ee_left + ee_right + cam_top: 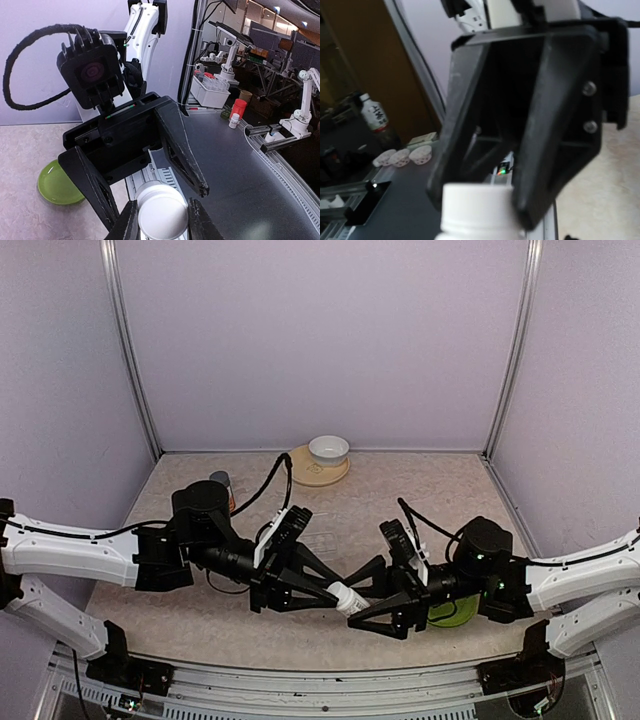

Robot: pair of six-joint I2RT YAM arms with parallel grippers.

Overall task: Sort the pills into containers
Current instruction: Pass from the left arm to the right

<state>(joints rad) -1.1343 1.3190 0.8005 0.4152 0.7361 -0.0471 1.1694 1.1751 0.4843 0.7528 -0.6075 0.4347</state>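
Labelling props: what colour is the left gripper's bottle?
White bottle; left wrist view shows it best.

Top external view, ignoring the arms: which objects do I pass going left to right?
dark capped container → white bottle → green plate. The white bowl is left out because it overlaps the bottle sideways.

Clear, flat, compartmented pill box [328, 530] near centre of table [200, 625].
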